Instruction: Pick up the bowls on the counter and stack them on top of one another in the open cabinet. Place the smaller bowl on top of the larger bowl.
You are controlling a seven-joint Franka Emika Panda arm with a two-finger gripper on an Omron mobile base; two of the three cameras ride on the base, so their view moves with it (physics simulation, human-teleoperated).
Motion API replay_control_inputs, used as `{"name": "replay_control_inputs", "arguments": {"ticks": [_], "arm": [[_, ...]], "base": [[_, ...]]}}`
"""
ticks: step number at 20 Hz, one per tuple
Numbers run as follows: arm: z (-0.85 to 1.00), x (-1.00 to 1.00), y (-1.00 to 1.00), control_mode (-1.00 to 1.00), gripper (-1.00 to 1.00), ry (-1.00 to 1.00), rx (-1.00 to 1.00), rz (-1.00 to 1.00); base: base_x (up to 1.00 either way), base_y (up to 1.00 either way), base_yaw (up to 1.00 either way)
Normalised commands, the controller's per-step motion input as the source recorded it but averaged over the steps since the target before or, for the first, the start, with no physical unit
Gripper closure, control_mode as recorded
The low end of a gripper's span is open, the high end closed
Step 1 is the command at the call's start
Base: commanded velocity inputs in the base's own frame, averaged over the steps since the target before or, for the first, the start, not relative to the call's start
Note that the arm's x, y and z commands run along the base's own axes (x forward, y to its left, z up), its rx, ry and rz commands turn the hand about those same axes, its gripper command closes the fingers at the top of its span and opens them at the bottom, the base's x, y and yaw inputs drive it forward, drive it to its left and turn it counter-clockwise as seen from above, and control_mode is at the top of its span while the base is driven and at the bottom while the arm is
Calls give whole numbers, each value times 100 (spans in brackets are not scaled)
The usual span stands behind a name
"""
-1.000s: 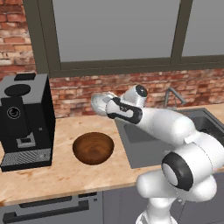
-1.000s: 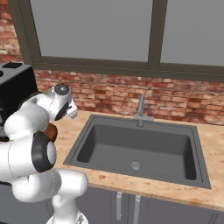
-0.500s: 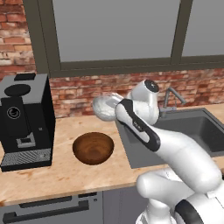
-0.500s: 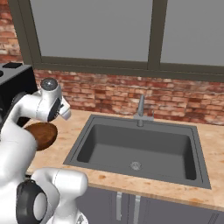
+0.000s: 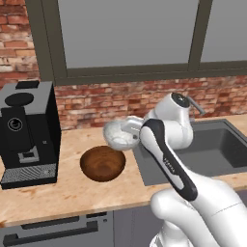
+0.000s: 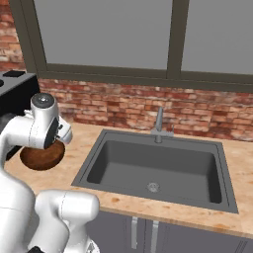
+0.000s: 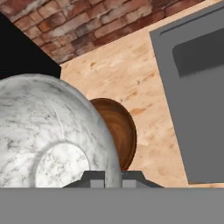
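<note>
In the left base view a black coffee machine (image 5: pixel 29 132) stands at the far left of the counter (image 5: pixel 72 190), well to the left of the sink (image 5: pixel 202 152). Between the machine and the sink, the larger bowl (image 5: pixel 102 163), dark brown wood with visible grain, sits upright on the counter, just left of the sink's rim. Above its right edge and clear of the counter hangs the smaller bowl (image 5: pixel 120 134), white and tipped on its side, at the sink's far-left corner. The gripper (image 5: pixel 131 129) is clamped tight on that bowl's rim. Right of it lies the grey sink basin, with a silver faucet (image 5: pixel 195 105) at its back edge against the brick wall (image 5: pixel 106 101).

In the hand view the smaller bowl (image 7: pixel 52 131) looms at left, pinched at its rim between the fingertips (image 7: pixel 94 178), with the larger bowl (image 7: pixel 118 131) behind it and the sink (image 7: pixel 192 96) to the right.
</note>
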Motion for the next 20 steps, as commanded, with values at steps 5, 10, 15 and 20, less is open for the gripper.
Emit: {"name": "replay_control_inputs", "arguments": {"ticks": [5, 10, 15, 20], "arm": [[0, -17, 2, -100, 100, -3, 0, 6], [-9, 0, 9, -100, 100, 0, -3, 0], [-16, 4, 24, -100, 100, 2, -7, 0], [-16, 11, 18, -100, 100, 4, -6, 0]], "base": [[0, 0, 0], [0, 0, 0], [0, 0, 0], [0, 0, 0]]}}
